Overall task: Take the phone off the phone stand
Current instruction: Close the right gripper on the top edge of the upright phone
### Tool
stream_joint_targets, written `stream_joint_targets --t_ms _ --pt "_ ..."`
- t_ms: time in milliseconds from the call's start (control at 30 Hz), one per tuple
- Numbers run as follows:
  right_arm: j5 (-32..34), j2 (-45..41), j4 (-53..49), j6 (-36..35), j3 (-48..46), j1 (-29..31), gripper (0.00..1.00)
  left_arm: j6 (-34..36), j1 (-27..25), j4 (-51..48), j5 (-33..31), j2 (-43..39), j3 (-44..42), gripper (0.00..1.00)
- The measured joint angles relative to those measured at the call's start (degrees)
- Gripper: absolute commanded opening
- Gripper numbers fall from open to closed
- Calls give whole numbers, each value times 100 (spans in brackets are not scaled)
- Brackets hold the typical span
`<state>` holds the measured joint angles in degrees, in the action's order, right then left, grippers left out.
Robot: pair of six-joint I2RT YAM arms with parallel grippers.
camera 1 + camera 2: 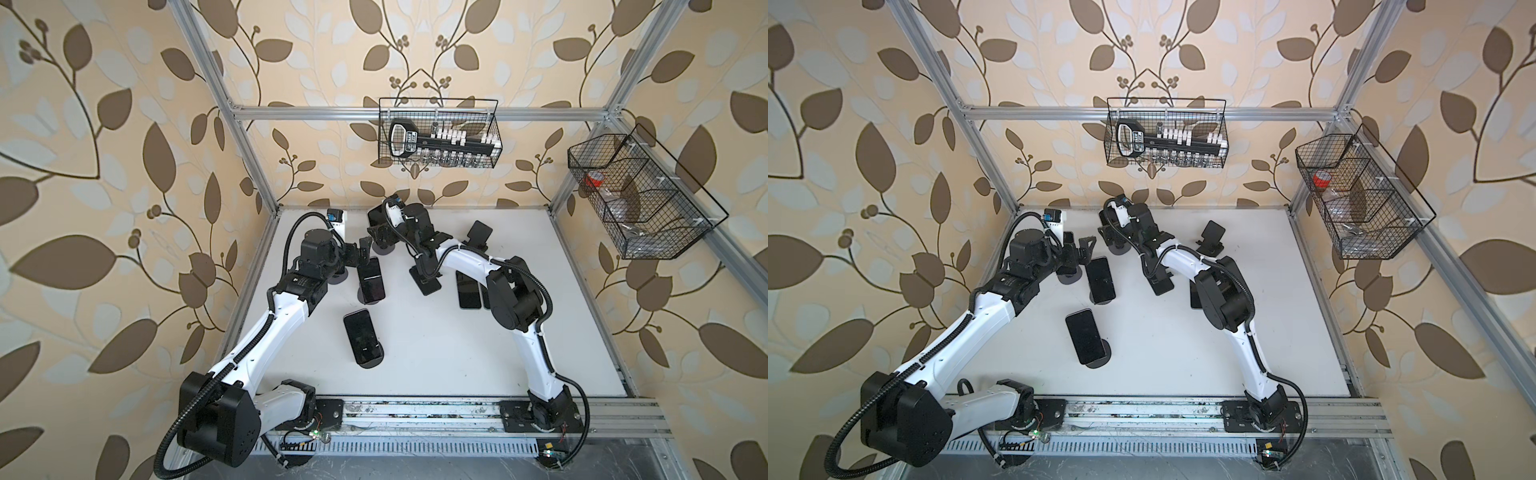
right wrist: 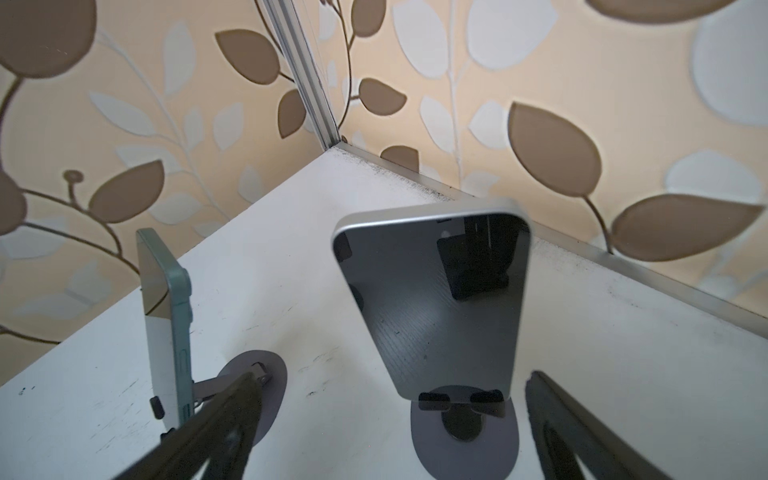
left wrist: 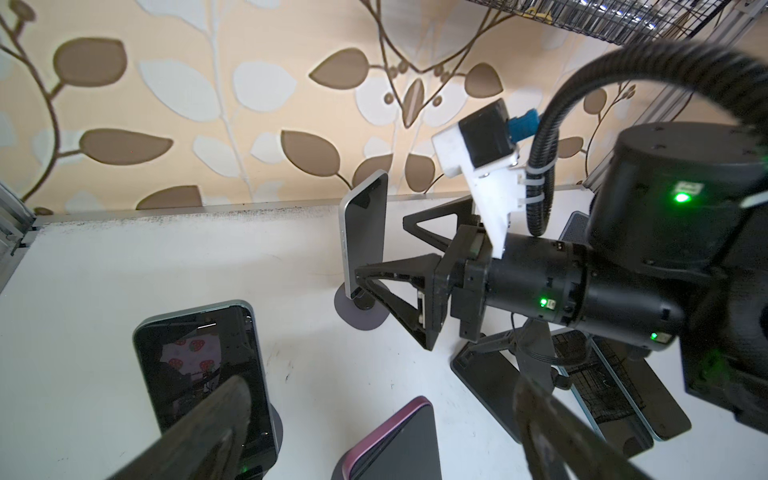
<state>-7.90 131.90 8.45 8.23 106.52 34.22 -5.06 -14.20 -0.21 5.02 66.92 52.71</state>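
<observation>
Right claw (image 2: 392,376) wide, flanking silver phone (image 2: 436,299) (propped on stand (image 2: 465,440)); left claw (image 3: 380,384) wide, empty.

Glossy phone (image 2: 436,307), scuffed matt table (image 2: 623,353)

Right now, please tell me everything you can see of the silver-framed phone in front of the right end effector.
The phone is a flat slab with a silver, metal-looking frame, rounded corners and a dark glossy screen that mirrors the room. It stands in portrait, leaning back, its lower edge on two black lips of a grey round-based stand on the white table. The open right end effector has one finger on either side of its lower part; no contact shows.
</observation>
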Motion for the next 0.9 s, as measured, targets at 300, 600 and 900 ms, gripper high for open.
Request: stream_joint_targets --t_ms 300,600,900 --pt "-7 79 304 -254 0 -26 100 -26 0 0 -358 -9 -46 99" --pt "-2 361 664 -404 11 -26 100 -24 0 -20 -503 109 -46 99" --pt "125 765 787 -470 415 -26 99 -24 0 -79 -505 109 -46 99"
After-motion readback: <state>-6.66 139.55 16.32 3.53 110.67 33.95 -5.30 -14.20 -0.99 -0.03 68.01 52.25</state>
